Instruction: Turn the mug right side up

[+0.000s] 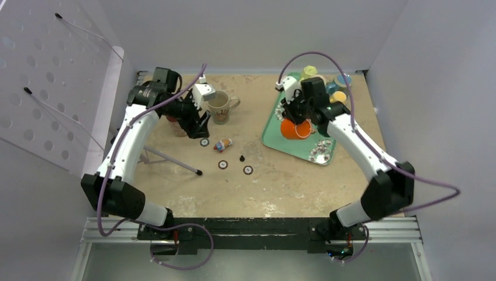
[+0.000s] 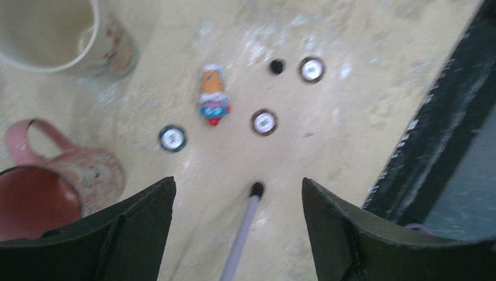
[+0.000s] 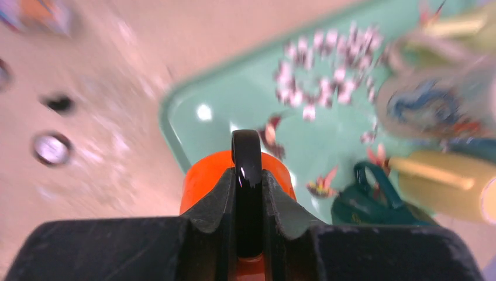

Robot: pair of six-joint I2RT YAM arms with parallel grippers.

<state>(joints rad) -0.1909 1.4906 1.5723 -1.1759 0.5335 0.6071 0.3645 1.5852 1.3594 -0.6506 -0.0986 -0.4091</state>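
**Orange mug [image 1: 290, 130] gripped by its handle above the tray**

The orange mug is held above the green tray [image 1: 270, 138], at the right of the table [image 1: 292, 187], under the right arm's wrist. Its black handle [image 3: 246, 155] is clamped between the fingers of the right gripper [image 3: 248, 187], which are closed tight on it from above. In the right wrist view the orange body is seen just below and behind the fingers. Whether the mouth faces up or down cannot be told, as the view is blurred and the gripper covers much of the mug.

Other things are crowded at the far end of the tray: a yellow cup [image 3: 444, 181] and a dark green cup [image 3: 374, 205]. A scatter of small pale beads [image 3: 321, 76] lies by the near right corner.

The left gripper [image 2: 238, 182] is held over the left part of the table with its jaws wide apart and nothing between them. A pink mug [image 2: 64, 181] is seen just beside its left finger, mouth open to the camera. A beige mug [image 2: 52, 35] stands upright farther off.

On the bare table between the arms lie a small toy figure [image 2: 212, 96], three round discs [image 2: 172, 138] [image 2: 264, 122] [image 2: 311, 69] and a small black piece [image 2: 276, 66]. A thin rod [image 2: 248, 216] with a black tip lies below the open jaws.
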